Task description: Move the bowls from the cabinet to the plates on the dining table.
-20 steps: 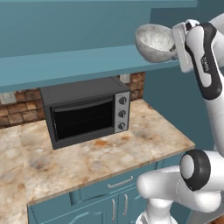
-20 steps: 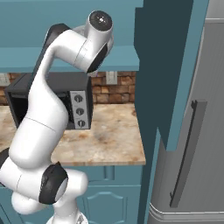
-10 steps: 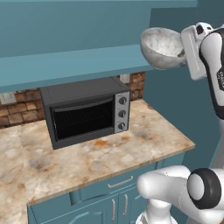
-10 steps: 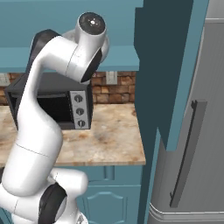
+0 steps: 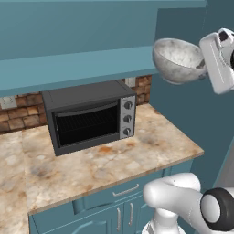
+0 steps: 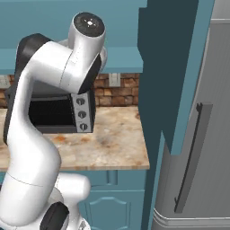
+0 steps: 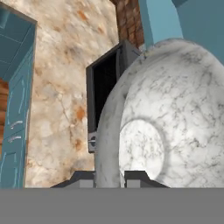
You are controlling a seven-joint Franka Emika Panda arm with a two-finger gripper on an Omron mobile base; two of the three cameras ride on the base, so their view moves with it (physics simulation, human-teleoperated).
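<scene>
A: High above the tabletop (image 5: pixel 114 164), item one?
B: Fingers (image 7: pixel 109 177), two dark tips, clamped on the rim of the marbled bowl (image 5: pixel 177 60). One tip sits inside the rim, one outside, as the hand view shows.

A: Bowl, condition and position?
B: Grey-white, stone-veined, deep and round. Held in the air, tilted, its open side turned partly toward the left base camera. It hangs level with the front edge of the teal shelf (image 5: pixel 77 68) and touches nothing but the fingers. In the hand view its inside (image 7: pixel 175 118) takes up the right half of the picture.

A: Item below?
B: Toaster oven (image 5: pixel 89 116), dark grey, glass door shut, three knobs on a silver panel at its right. Stands on the tabletop under the shelf, well below the bowl and off to its left in the left base view.

A: Surroundings?
B: Tabletop, beige stone with rust blotches. Brick wall (image 5: pixel 18 116) behind the oven. Teal drawers (image 5: pixel 125 192) with silver handles under the tabletop. Tall teal panel (image 6: pixel 179 67) and grey fridge (image 6: pixel 206 148) with long dark handle, right of the tabletop in the right base view.
</scene>
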